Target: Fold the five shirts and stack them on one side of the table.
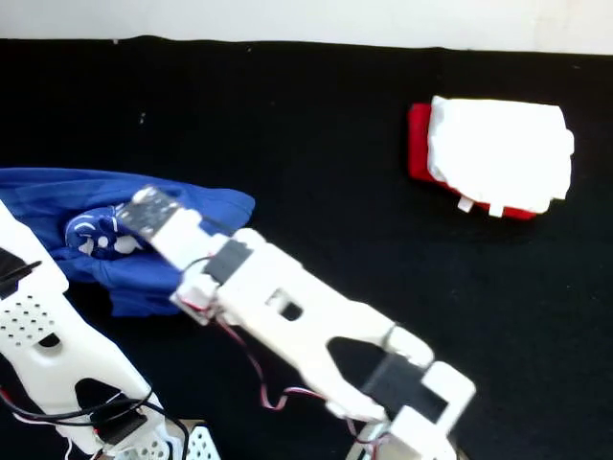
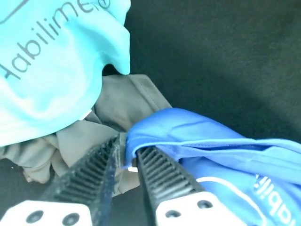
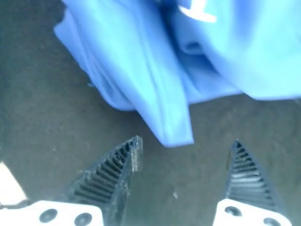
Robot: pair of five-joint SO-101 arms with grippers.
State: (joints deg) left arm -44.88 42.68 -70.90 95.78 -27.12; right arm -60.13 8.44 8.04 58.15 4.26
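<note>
High view: the blue shirt (image 1: 67, 192) lies crumpled at the table's (image 1: 316, 125) 9 o'clock side. Its long axis runs roughly from 9 to 3 o'clock, and one rounded end points toward the middle. A white printed logo shows on it, too bunched to read. At about 2 o'clock, well apart from it, a folded white shirt (image 1: 498, 149) sits on a folded red shirt (image 1: 419, 144), both lying crosswise.

In the left wrist view, the left gripper (image 2: 128, 146) is clamped on a folded edge of the blue shirt. Just beside it are a grey shirt (image 2: 117, 103) and a turquoise shirt (image 2: 51, 61) with dark lettering, and the blue shirt carries white lettering.

In the right wrist view, the right gripper (image 3: 186, 143) hangs with its jaws spread wide over the bare table, just off the blue shirt's edge.
</note>
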